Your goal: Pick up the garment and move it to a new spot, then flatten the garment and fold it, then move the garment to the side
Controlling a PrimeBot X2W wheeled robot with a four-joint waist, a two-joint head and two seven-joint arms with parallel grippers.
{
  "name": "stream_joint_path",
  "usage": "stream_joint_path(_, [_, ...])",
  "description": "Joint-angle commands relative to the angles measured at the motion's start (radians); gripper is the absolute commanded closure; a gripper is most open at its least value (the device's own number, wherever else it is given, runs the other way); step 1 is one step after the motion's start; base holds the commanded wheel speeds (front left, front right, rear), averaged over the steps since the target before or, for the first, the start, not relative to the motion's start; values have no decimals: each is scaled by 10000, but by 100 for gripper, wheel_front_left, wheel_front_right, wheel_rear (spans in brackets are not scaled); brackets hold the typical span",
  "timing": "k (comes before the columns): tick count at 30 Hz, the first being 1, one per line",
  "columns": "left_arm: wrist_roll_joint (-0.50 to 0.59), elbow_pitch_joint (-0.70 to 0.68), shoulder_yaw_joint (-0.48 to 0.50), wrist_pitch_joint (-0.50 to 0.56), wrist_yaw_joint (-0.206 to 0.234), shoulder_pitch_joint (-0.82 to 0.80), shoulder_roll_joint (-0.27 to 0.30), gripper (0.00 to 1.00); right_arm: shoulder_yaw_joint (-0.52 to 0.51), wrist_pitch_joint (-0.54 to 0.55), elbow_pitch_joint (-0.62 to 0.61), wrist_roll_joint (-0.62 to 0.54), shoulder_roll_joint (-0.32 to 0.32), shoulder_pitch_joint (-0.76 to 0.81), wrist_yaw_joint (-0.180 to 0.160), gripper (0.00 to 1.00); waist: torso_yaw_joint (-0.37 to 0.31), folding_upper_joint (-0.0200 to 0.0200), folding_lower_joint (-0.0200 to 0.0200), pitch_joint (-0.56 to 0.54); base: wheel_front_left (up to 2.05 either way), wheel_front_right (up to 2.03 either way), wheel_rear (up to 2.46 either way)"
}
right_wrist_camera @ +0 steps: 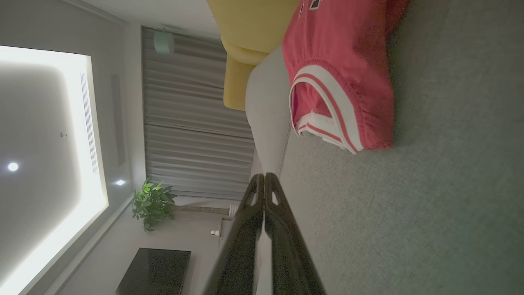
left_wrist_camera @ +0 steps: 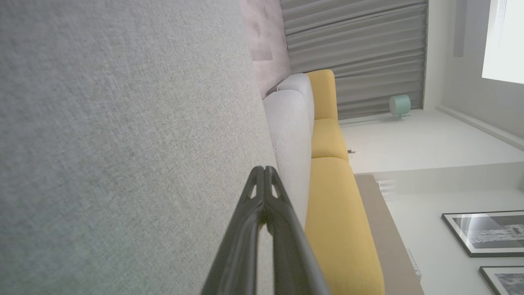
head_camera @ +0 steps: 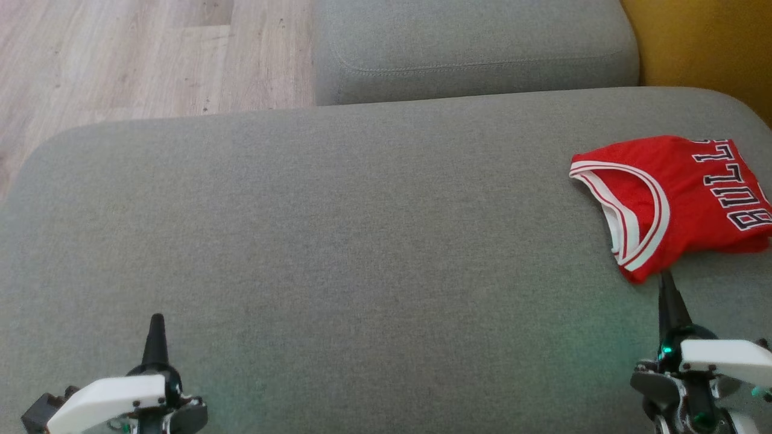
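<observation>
Closed and empty, the left gripper (head_camera: pixel 156 322) sits above the grey sofa cushion (head_camera: pixel 362 229); the right gripper (head_camera: pixel 665 283), likewise closed, points just beside the folded red basketball jersey (head_camera: pixel 675 193).

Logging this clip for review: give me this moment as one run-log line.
garment: red jersey folded, right side of grey cushion | left gripper: shut, empty | right gripper: shut, empty, beside jersey

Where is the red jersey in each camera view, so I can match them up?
Head view: red jersey at the right edge, on the grey cushion, just beyond the right gripper.
Right wrist view: red jersey at top, right of centre, ahead of the right gripper.
Left wrist view: grey cushion at left, yellow sofa at right.
Shared landmark: the yellow sofa.
</observation>
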Motion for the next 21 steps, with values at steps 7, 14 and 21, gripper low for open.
stream_joint_path(7, [-592, -128, 767, 265, -377, -797, -205, 100, 36, 190, -308, 976, -221, -767, 32, 100, -13, 0, 0, 62, 0, 0, 0])
stream_joint_path(14, [-1062, -6, 1130, 461, -651, -995, -407, 100, -69, 324, -290, 1767, -219, -923, 34, 100, -26, 0, 0, 122, 0, 0, 0])
stream_joint_path(21, [-1246, 43, 1285, 547, -763, -1076, -494, 100, -127, 390, -282, 2076, -207, -988, 35, 100, -31, 0, 0, 147, 0, 0, 0])
